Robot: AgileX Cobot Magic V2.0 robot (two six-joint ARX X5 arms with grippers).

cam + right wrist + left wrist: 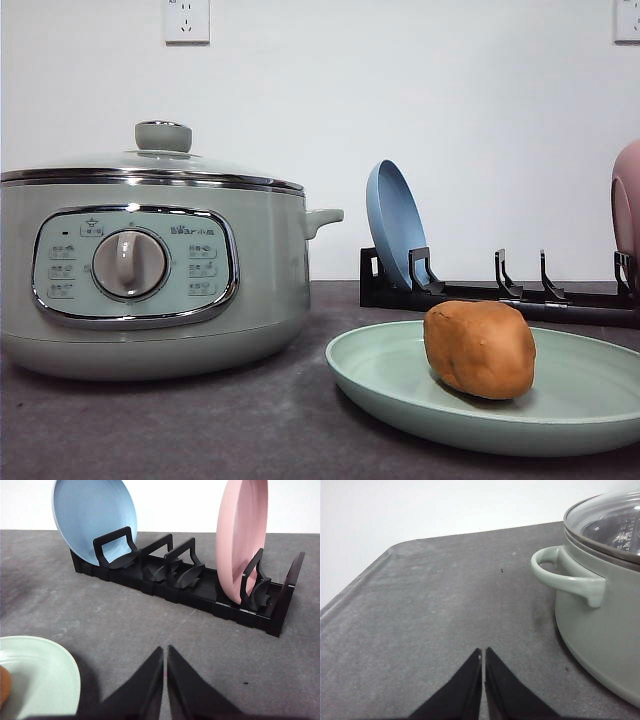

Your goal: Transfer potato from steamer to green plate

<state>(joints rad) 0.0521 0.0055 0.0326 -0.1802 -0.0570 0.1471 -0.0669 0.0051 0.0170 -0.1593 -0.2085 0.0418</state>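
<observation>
**Potato on the green plate, both end effectors closed and empty**

The potato (479,349) sits on the green plate (390,375), toward the plate's middle, its underside touching the plate's floor. The plate lies flat on the dark bench (150,430), just to the right of the steamer (150,270) and apart from it. The steamer's glass lid (163,150) is on, knob up, and its dial faces the front camera.

Behind the plate stands a black rack (480,295). A blue plate (395,225) leans upright in its left end, and a pink plate (242,537) stands upright near its right end, with free slots between them.

The left end effector (483,652) hangs over bare bench beside the steamer's side handle (565,575), its fingers pressed together with nothing between them. The right end effector (165,650) is likewise closed on nothing, over the bench between the rack and the green plate's rim, where a sliver of potato shows at the frame edge.
</observation>
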